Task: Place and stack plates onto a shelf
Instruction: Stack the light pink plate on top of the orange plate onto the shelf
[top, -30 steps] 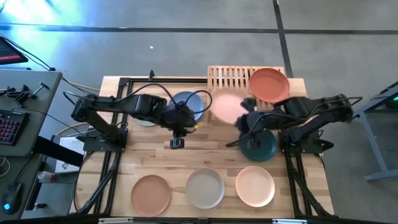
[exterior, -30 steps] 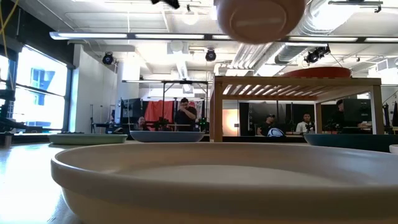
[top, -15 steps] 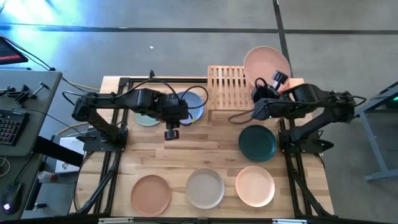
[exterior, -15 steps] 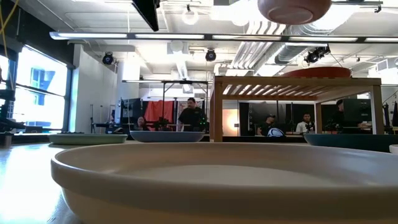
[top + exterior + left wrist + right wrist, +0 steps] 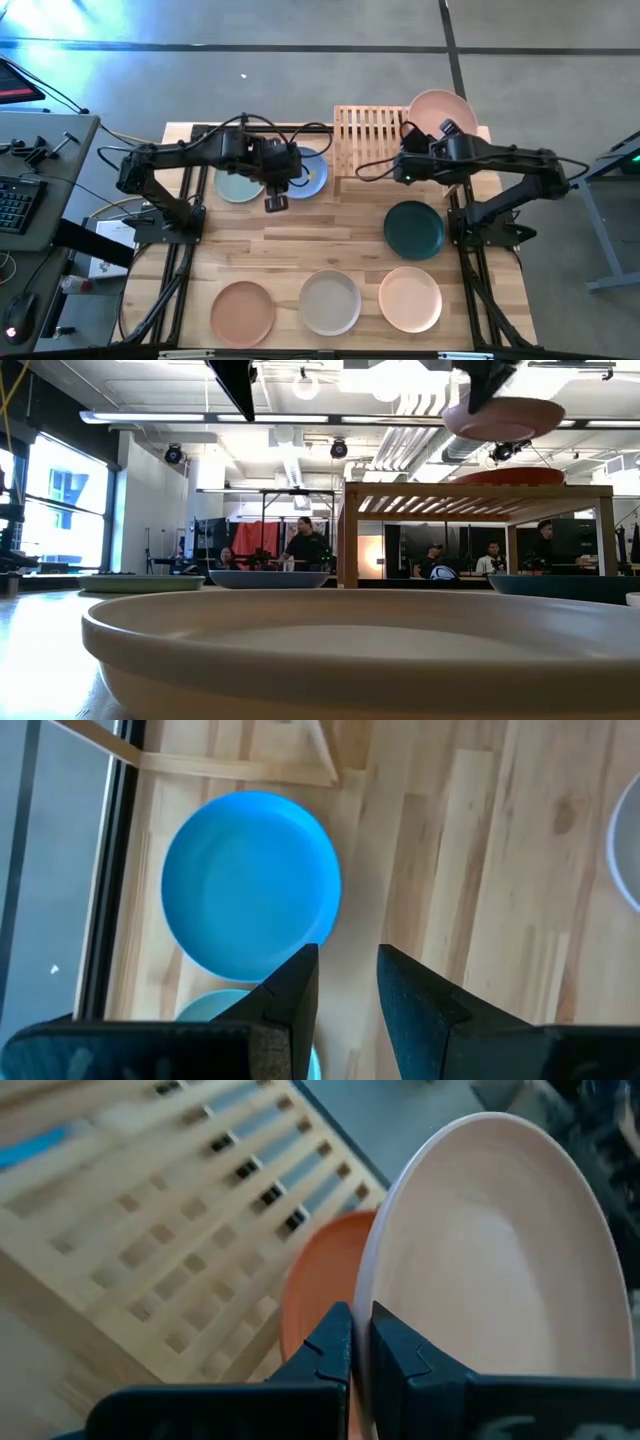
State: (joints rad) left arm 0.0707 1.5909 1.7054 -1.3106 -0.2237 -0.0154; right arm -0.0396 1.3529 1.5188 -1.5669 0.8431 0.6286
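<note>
A pink plate (image 5: 437, 110) is seen above a red-orange plate (image 5: 318, 1297) on the pale bamboo shelf (image 5: 366, 128). Blue (image 5: 250, 883), mint (image 5: 236, 187), dark teal (image 5: 414, 228), terracotta (image 5: 241, 310), grey-white (image 5: 330, 302) and peach (image 5: 410, 299) plates are seen on light wood.

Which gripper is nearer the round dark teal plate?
Right. The right gripper hangs over the shelf, just beyond the round dark teal plate; the left gripper is farther off, beside the blue plate.

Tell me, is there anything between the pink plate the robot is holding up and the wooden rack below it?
Yes. The red-orange plate lies on the shelf, under the pink plate clamped in the right gripper; the right wrist view shows it.
</note>
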